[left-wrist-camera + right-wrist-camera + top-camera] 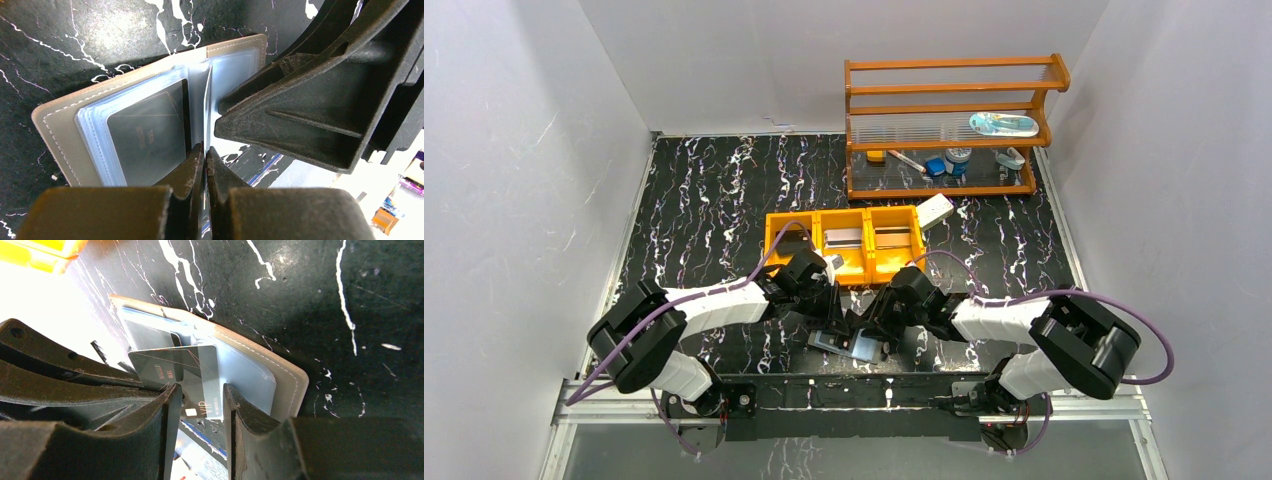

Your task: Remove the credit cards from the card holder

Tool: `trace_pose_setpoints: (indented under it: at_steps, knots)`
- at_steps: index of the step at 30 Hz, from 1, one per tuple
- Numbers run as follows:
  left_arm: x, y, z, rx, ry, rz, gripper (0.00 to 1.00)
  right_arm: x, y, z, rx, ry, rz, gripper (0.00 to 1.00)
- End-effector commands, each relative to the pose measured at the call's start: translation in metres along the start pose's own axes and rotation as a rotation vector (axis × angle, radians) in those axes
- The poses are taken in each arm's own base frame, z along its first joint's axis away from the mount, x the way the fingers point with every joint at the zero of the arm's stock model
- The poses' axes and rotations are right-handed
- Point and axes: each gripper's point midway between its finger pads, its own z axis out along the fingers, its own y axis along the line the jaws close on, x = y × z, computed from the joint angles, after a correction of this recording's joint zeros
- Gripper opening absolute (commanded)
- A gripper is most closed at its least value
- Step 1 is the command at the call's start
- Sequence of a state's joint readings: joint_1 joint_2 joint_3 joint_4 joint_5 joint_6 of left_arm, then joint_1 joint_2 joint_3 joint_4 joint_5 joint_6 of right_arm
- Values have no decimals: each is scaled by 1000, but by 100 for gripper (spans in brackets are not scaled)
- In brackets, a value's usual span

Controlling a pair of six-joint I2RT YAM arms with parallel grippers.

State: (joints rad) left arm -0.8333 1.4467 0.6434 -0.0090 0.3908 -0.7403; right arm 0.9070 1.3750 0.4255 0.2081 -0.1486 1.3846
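Jaws of left gripper [204, 148] pinch dark card above holder [56, 126]; right gripper [201, 388] straddles same card [207, 365], grip unclear.

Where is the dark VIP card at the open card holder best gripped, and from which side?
Take the dark VIP card by the end that reaches past the edge of the card holder, across its two long edges. Come from that side, in line with the card: it is held tilted up on edge above the holder, in the left gripper's jaws.
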Motion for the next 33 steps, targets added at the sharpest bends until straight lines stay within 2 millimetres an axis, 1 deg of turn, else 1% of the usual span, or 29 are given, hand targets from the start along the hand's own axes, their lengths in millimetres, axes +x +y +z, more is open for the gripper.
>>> trace_pose_setpoints:
  at_steps: [1,9,11,13,14,15,16,17,18,19,20,22,23,28,32,33]
  knots:
    - [-4,2,-4,-24,-26,-8,0,-3,-23,-2,71,-27,1,45]
    - [-2,7,-9,-33,-57,-21,0,-10,-23,-9,68,-76,19,47]
    - [-5,1,-15,-9,-87,-20,0,-12,-22,-13,61,-93,19,47]
    - [-4,-6,-19,22,-86,1,0,-14,-9,-19,12,-106,-12,48]
    - [-4,-6,-21,21,-84,8,0,-16,1,-23,-32,-119,-38,48]
    - [-5,-6,-25,16,-93,16,0,-18,16,-29,-97,-134,-80,50]
    - [-6,-7,-28,16,-103,20,0,-19,23,-33,-131,-145,-102,51]
    - [-9,-10,-33,37,-113,17,0,-19,38,-41,-197,-155,-138,54]
    - [-15,-15,-41,78,-129,13,0,-18,48,-47,-244,-161,-165,56]
    - [-25,-13,-51,110,-159,-21,0,-17,54,-51,-273,-159,-183,57]
    - [-30,-15,-61,152,-179,-48,0,-15,61,-54,-302,-153,-197,57]
    - [-34,-22,-78,238,-211,-70,0,-10,75,-59,-367,-133,-234,58]
    - [-33,-23,-81,250,-212,-72,0,-9,82,-62,-398,-130,-249,59]
    - [-31,-25,-87,305,-211,-89,0,-2,100,-68,-476,-104,-289,60]
    - [-34,-27,-93,395,-217,-132,0,2,106,-69,-504,-82,-303,60]
    - [-32,-24,-96,438,-209,-156,0,4,112,-71,-539,-74,-307,59]
